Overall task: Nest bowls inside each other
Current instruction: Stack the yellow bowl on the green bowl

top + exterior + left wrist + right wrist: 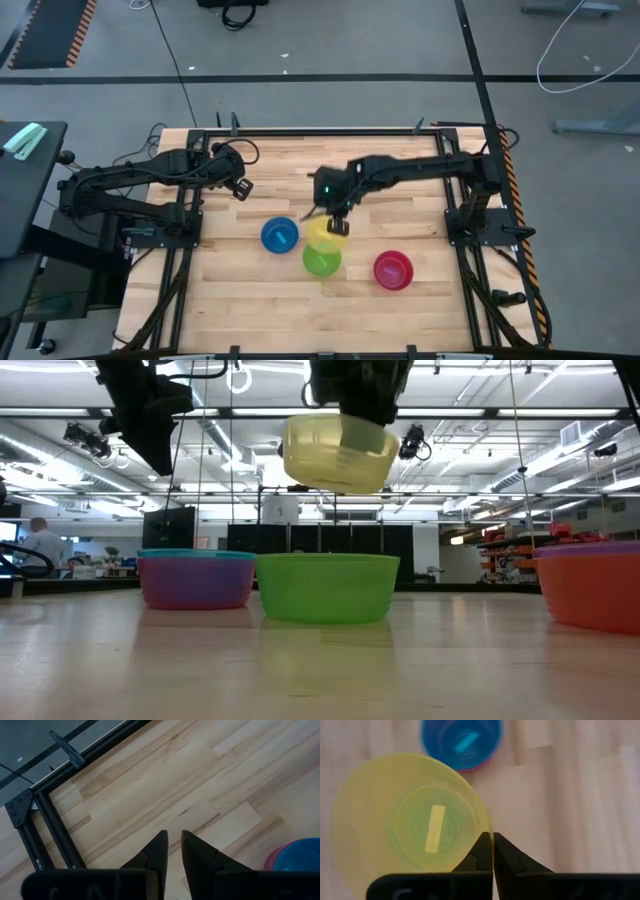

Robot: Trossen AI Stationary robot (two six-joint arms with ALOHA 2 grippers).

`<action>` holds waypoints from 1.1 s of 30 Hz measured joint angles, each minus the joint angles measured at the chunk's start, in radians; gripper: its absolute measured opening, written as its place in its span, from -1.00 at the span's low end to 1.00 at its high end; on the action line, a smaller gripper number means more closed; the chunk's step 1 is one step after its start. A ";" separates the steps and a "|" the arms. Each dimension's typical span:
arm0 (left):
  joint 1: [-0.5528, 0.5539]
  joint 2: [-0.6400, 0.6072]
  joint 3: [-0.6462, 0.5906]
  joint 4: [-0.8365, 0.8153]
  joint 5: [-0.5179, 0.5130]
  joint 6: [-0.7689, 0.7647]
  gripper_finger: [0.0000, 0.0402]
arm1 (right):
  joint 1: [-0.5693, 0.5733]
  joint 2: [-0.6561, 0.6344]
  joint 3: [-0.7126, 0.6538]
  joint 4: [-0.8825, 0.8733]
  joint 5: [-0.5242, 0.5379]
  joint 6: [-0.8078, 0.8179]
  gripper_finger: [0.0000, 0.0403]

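Blue [279, 235] in purple [195, 582], pink [393, 270] in orange: nested. Right claw [337, 226] clamps yellow [340, 452] above green [327, 588]; left claw [171, 854] nearly closed, empty.

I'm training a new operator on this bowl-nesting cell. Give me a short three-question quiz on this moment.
1. True or false: the yellow bowl rests on the table.
2. Which gripper holds it? A) left gripper B) right gripper
3. The blue bowl sits nested in the ____ bowl.

Key: 1. False, it hangs above the green bowl. 2. B. 3. Purple.
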State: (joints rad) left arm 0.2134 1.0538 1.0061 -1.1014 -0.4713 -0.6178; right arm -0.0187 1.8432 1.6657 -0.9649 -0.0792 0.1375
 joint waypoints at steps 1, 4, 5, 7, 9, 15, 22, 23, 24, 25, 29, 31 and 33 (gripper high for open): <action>0.000 0.000 0.000 0.000 0.000 0.000 -0.70 | 0.021 0.005 0.000 0.000 0.000 0.001 -1.00; 0.000 0.000 0.000 0.001 0.000 0.000 -0.69 | 0.066 0.026 0.000 -0.001 -0.002 -0.001 -1.00; 0.000 0.000 0.000 0.001 0.000 0.000 -0.69 | 0.076 0.031 0.000 -0.001 -0.003 0.000 -1.00; 0.000 0.000 0.000 0.001 0.000 -0.001 -0.68 | 0.090 0.046 0.000 0.006 -0.005 0.001 -1.00; 0.000 0.000 0.000 -0.001 0.000 -0.004 -0.67 | 0.100 0.070 0.000 0.003 -0.005 0.001 -1.00; 0.000 0.000 0.000 -0.001 0.000 -0.007 -0.68 | 0.107 0.142 -0.002 0.014 -0.016 -0.010 -1.00; 0.000 0.000 0.000 0.000 0.000 -0.008 -0.71 | 0.092 0.211 -0.002 0.061 -0.049 -0.048 -1.00; 0.000 0.000 0.000 -0.001 0.000 -0.008 -0.71 | 0.090 0.221 -0.002 0.063 -0.053 -0.055 -1.00; 0.000 0.000 0.000 0.000 0.000 -0.008 -0.71 | 0.089 0.230 -0.002 0.064 -0.053 -0.061 -1.00; 0.000 0.000 0.000 -0.001 0.000 -0.008 -0.71 | 0.089 0.236 -0.002 0.068 -0.053 -0.066 -1.00; 0.000 0.000 0.000 -0.001 0.000 -0.008 -0.69 | 0.093 0.248 -0.001 0.078 -0.055 -0.082 -1.00; 0.000 0.000 0.000 -0.001 0.000 -0.008 -0.68 | 0.093 0.249 -0.002 0.070 -0.055 -0.081 -1.00; 0.000 0.000 0.000 -0.001 0.000 -0.008 -0.69 | 0.094 0.250 -0.002 0.076 -0.057 -0.074 -0.99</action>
State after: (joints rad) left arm 0.2138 1.0538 1.0061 -1.1023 -0.4709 -0.6258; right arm 0.0750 2.0927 1.6642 -0.8894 -0.1360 0.0633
